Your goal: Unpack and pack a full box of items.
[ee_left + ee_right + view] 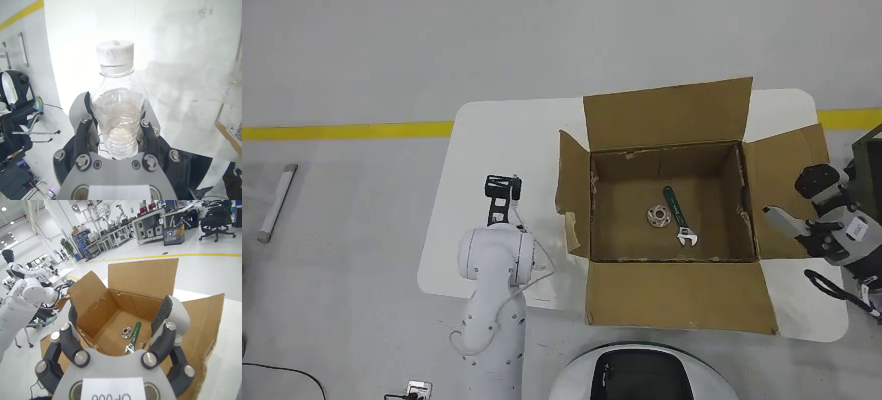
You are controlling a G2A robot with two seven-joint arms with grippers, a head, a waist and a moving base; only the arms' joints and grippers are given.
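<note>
An open cardboard box (667, 115) stands in the middle of the white table (492, 130), all flaps folded out. Inside lie a green-handled adjustable wrench (677, 215) and a small metal flange (656, 214); the right wrist view shows the wrench (133, 336) and flange (126, 332) on the box floor. My left gripper (116, 108) is shut on a clear plastic bottle (118, 113) with a white cap, held over the bare table left of the box. In the top view the left gripper (502, 190) sits there. My right gripper (117, 315) stands open above the box's right side, nothing between its fingers.
A corner of the box (226, 128) lies close beside the bottle. The right arm (832, 225) hangs over the box's right flap. A yellow line (342, 130) runs across the floor behind the table, and a grey bar (275, 203) lies on the floor far left.
</note>
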